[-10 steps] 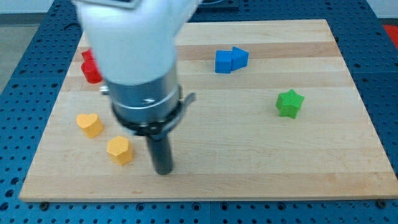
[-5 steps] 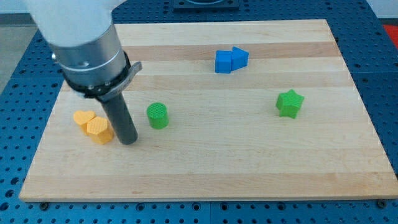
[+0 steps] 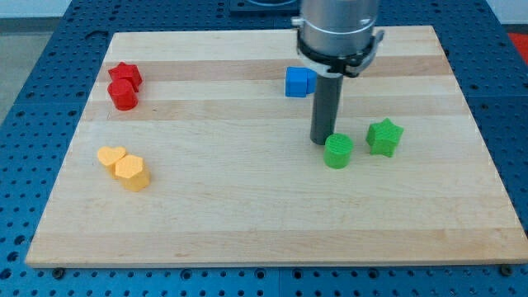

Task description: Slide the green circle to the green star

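The green circle point(image 3: 337, 152) is a short cylinder on the wooden board, right of centre. The green star point(image 3: 384, 137) sits just to its right and slightly higher, with a small gap between them. My tip point(image 3: 321, 141) is at the circle's upper left edge, touching or almost touching it. The rod rises straight up to the arm's grey body at the view's top.
A blue cube point(image 3: 298, 82) stands behind and left of the rod, which partly hides the blue triangle beside it. A red star point(image 3: 125, 74) and a red cylinder point(image 3: 124, 96) are at the upper left. An orange heart point(image 3: 111, 157) and an orange hexagon point(image 3: 133, 173) touch at the left.
My tip has moved from the left side of the board to the right of centre. The green circle has slid right, from mid-left to beside the green star.
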Motion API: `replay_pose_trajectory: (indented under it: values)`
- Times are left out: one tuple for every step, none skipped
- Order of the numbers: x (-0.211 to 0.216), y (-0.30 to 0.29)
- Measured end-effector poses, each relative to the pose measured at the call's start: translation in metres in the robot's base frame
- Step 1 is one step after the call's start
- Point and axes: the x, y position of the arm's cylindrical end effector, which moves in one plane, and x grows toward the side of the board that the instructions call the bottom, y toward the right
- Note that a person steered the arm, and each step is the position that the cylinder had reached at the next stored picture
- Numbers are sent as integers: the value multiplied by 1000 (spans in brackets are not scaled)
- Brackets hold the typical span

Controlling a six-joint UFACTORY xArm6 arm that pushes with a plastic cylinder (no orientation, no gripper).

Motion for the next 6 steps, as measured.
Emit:
replay_pose_trajectory:
  values:
    - [1,-39]
    - [21,-71]
    - [44,-67]
    - [46,-41]
    - [34,-11]
    - [20,10]
